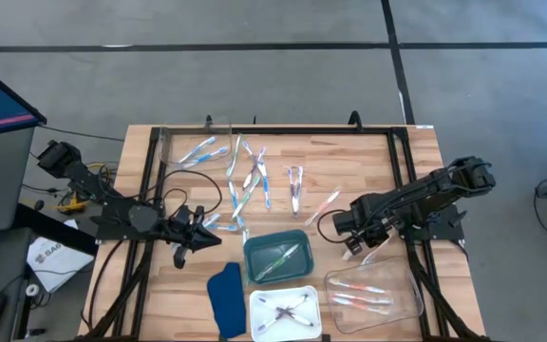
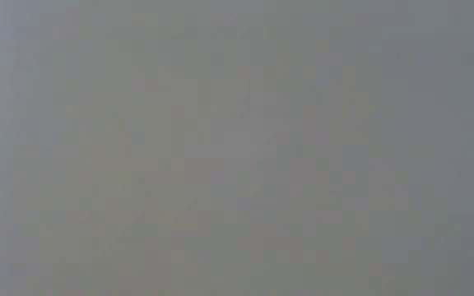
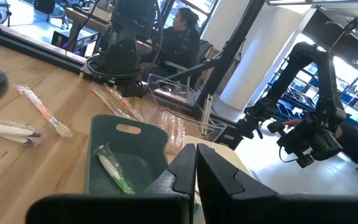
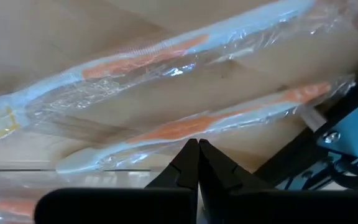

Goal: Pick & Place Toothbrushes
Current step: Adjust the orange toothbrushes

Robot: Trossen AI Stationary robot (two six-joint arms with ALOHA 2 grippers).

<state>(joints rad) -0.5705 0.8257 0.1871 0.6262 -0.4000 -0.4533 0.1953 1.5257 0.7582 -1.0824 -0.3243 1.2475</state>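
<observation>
So this looks like the sorting stage, somewhere in the middle. A loose scatter of toothbrushes point(image 1: 251, 180) is spread across the middle of the desk point(image 1: 368, 161), and more are already dropped by colour into containers: blue ones in the clear tray point(image 1: 196, 144) at the far left, a green one in the teal tray point(image 1: 277, 256) near the front centre, purple-grey ones in the white tray point(image 1: 285, 314) just in front of it, and pink-orange ones in the clear tray point(image 1: 372, 294) at the near right. A dark blue cloth point(image 1: 224, 296) is lying left of the white tray.

The right gripper point(image 1: 353, 241) is parked low over two wrapped pink-orange toothbrushes point(image 4: 185, 127) lying on the wood at the right, its jaws pressed together with nothing between them. The left gripper point(image 1: 200, 236) is held just left of the teal tray, jaws also closed and empty; from its wrist the green toothbrush point(image 3: 113, 167) is seen lying in that tray.

Nothing is gripped yet, so a pick seems to be next: the right jaws would need to be spread, lowered astride one pink-orange handle, then closed. The slippery wrapping could make it slide. The low view is blank.
</observation>
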